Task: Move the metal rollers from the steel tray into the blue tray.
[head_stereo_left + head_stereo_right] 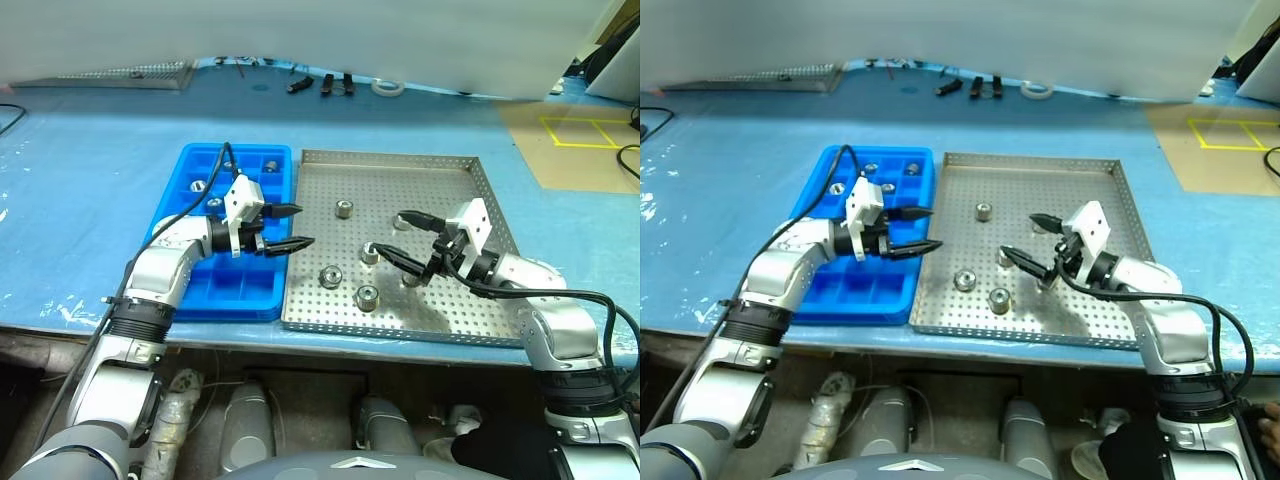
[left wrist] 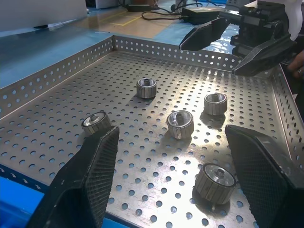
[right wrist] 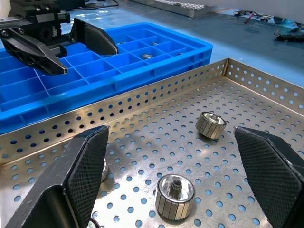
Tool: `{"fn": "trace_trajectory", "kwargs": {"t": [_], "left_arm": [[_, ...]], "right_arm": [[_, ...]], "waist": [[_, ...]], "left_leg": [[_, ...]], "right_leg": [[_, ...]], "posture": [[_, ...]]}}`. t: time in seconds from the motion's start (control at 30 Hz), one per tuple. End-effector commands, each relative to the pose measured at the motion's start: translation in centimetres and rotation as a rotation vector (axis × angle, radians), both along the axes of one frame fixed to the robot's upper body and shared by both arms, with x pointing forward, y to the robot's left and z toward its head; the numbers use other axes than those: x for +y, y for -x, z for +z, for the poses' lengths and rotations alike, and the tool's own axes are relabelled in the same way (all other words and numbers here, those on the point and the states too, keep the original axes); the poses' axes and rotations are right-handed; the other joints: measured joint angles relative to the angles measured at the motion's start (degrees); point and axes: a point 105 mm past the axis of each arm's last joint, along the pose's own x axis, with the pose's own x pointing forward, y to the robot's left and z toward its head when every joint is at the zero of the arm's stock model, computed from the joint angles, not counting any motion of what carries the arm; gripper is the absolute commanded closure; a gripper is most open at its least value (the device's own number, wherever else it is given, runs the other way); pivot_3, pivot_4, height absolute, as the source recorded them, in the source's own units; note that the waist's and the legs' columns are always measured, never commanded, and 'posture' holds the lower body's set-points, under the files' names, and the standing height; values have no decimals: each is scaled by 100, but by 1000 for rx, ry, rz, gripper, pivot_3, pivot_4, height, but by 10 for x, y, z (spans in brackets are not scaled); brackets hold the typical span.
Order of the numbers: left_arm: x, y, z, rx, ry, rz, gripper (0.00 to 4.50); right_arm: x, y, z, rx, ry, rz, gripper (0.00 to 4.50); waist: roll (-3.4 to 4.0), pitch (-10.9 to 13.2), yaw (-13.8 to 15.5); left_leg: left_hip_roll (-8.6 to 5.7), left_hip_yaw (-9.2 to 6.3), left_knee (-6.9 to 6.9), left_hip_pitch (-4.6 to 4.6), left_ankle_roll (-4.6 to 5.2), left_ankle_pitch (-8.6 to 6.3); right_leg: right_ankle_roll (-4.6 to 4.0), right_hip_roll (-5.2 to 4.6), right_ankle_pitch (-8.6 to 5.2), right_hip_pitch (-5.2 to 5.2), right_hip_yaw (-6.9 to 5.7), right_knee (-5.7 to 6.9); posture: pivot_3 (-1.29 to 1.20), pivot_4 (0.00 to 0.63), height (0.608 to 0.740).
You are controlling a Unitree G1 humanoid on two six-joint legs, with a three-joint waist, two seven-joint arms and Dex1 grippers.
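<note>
**Counts of objects on the surface**

One steel tray [image 1: 455,318] and one blue tray [image 1: 170,208] lie side by side. Six metal rollers [image 2: 180,124] rest on the steel tray's perforated floor. About four rollers occupy separate compartments of the blue tray. Two grippers are present, the left gripper [image 1: 292,227] and the right, each with two black jaws. At the far edge lie one further perforated tray [image 1: 130,72] and one tape roll [image 1: 388,87].
</note>
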Motion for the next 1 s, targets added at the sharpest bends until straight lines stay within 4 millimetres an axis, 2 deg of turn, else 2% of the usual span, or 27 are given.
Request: {"fn": "trace_trajectory", "kwargs": {"t": [0.03,0.63,0.8,1.0], "left_arm": [[1,-3,14,-58,18,7,736],[-3,-4,18,-56,45,26,736],[-22,-8,42,-48,98,-25,736],[-55,-5,37,-5,-12,-192,736]], "right_arm": [[-4,-1,10,-52,8,-2,53],[-10,-3,12,-70,16,-30,53],[-18,-3,18,-91,26,-61,53],[-17,9,15,-89,32,-72,53]], "waist": [[0,0,0],[0,0,-3],[-1,1,16],[1,-1,-19]], "left_leg": [[0,0,0,0,0,0],[0,1,0,0,0,0],[0,2,1,-5,0,0],[0,13,1,0,1,0]], "right_leg": [[0,0,0,0,0,0],[0,0,0,0,1,0],[0,-1,0,0,-2,0],[1,0,0,0,5,-3]], "posture": [[-41,150,740],[-58,150,740],[-90,150,740],[-171,150,740]]}}
